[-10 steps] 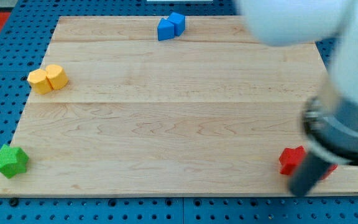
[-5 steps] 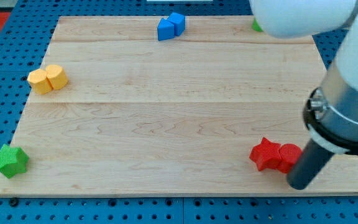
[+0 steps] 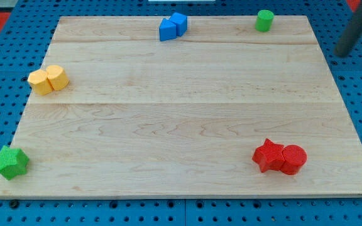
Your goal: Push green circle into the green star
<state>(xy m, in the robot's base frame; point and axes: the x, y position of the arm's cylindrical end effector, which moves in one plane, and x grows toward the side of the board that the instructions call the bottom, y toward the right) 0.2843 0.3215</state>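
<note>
The green circle (image 3: 264, 20) stands at the board's top right edge. The green star (image 3: 10, 162) sits at the bottom left corner of the board. They are a full board diagonal apart. My tip (image 3: 344, 53) is off the board at the view's right, to the right of and a little below the green circle, touching no block.
A pair of blue blocks (image 3: 173, 26) sits at the top middle. A pair of yellow blocks (image 3: 48, 79) sits at the left. A red star (image 3: 268, 155) and red circle (image 3: 293, 159) touch at the bottom right. The wooden board (image 3: 181, 113) lies on a blue pegboard.
The arm has swung from the bottom right, beside the red blocks, up to the top right and off the board, uncovering the green circle. Earlier it pushed the red blocks leftward.
</note>
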